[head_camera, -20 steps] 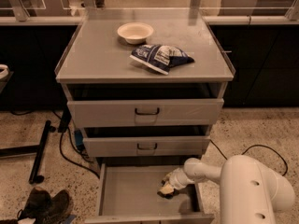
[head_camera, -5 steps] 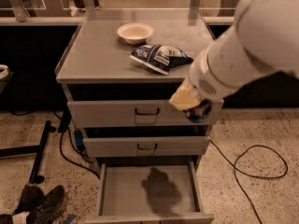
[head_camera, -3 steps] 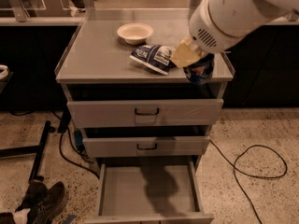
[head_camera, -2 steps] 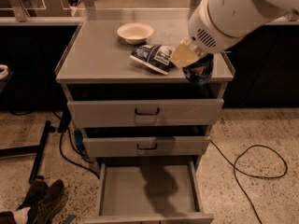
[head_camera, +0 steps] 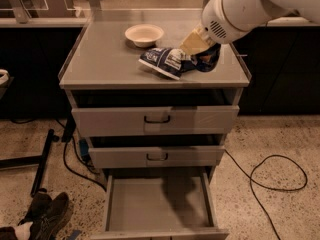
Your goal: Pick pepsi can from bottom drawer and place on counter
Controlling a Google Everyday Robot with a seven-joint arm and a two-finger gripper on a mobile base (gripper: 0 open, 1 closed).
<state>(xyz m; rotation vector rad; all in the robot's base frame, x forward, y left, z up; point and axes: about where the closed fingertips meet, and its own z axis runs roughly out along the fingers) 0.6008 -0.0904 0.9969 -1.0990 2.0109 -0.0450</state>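
Here, in the upper right of the frame, the tool (head_camera: pixel 199 48) sits low over the right part of the table (head_camera: pixel 100 59), clamped on the pepsi can (head_camera: pixel 209 62). The can shows just below and right of the tool's tan tip, overlapping in view the right end of the blue-and-white snack bag (head_camera: pixel 165 62). A pale bowl (head_camera: pixel 144 34) stands behind the bag. At the bottom, the bottom drawer (head_camera: pixel 157 206) is pulled open.

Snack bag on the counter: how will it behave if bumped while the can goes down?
Snack bag looks crinkled and puffy, so probably light and floppy. A nudge would likely slide or crumple it, not roll it. The gripper, over the pepsi can, is close beside it.
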